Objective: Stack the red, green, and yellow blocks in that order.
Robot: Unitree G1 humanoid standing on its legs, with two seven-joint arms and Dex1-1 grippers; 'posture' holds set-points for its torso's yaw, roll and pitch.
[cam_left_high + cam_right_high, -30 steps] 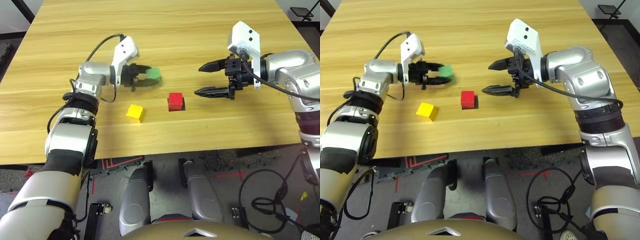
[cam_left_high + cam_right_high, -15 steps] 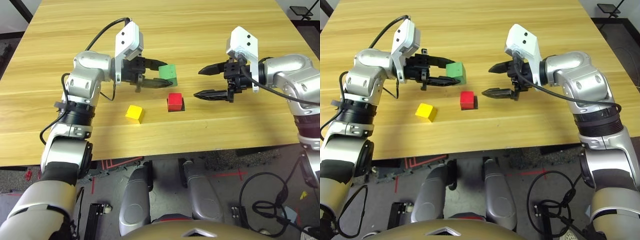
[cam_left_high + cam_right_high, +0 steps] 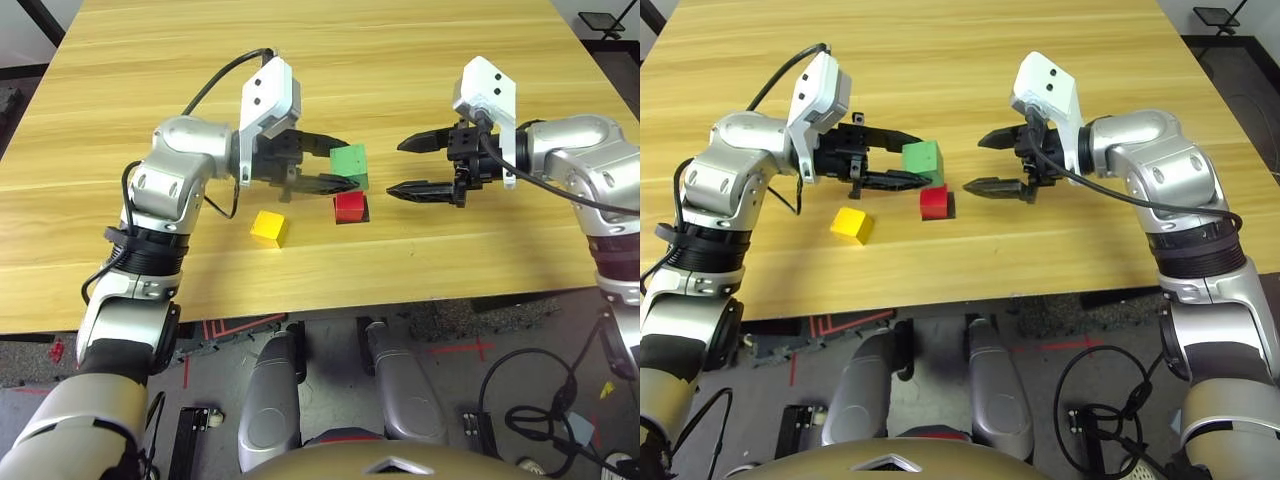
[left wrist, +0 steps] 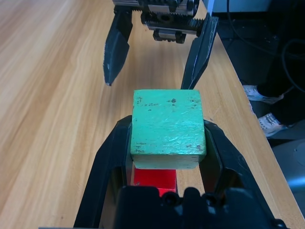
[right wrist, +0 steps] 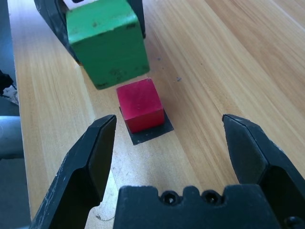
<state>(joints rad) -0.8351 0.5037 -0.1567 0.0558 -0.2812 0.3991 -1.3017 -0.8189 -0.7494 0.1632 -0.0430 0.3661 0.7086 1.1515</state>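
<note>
From the right wrist the red block (image 5: 141, 105) shows seated on a black patch (image 5: 157, 131). The left pincer (image 3: 345, 168) clamps the green block (image 3: 349, 162) in the air just above it, arm reaching rightward. The right pincer (image 3: 402, 166) hangs spread wide beside them; the yellow block (image 3: 269, 226) sits apart on the surface (image 3: 330, 60).

From the left wrist, the matte green cube (image 4: 167, 128) hides most of the bright red cube (image 4: 153, 178) beneath it

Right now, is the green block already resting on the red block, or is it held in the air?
In the air. The left gripper is shut on the green block, above the red block, with a visible gap between them.
</note>
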